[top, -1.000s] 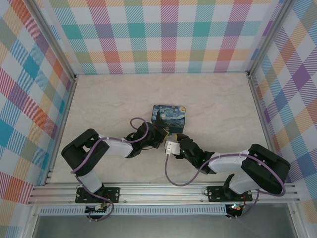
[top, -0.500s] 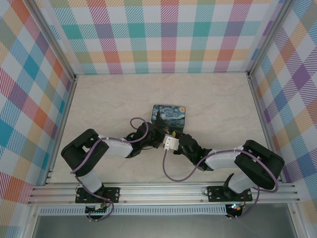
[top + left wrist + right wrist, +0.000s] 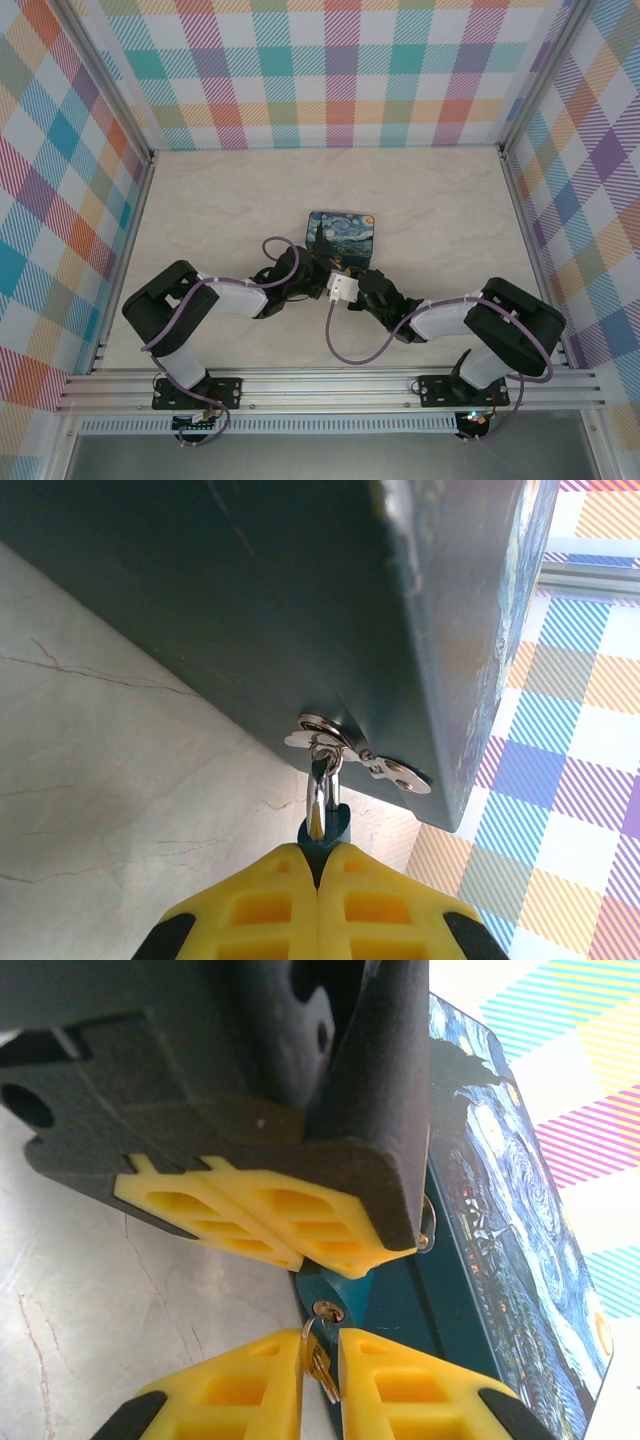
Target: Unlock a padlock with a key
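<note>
The teal padlock (image 3: 327,830) hangs by its silver shackle from the hasp (image 3: 395,772) of the blue painted tin box (image 3: 342,238). My left gripper (image 3: 320,865) is shut on the padlock body. In the right wrist view the padlock (image 3: 350,1285) shows its keyhole, and a small brass key (image 3: 321,1368) on a ring sits at it. My right gripper (image 3: 320,1345) has its yellow fingers drawn in against the key on both sides. The left gripper's yellow fingers (image 3: 270,1220) clamp the padlock from above there.
The tin box lies flat on the pale marble tabletop (image 3: 220,200), just beyond both grippers. Checked walls (image 3: 320,70) enclose the table on three sides. Both arms meet in the middle near the front, with a purple cable (image 3: 345,350) looping under the right arm.
My right arm has moved left toward the padlock. Its fingers have narrowed around the key. The left arm, padlock and tin have stayed put.
</note>
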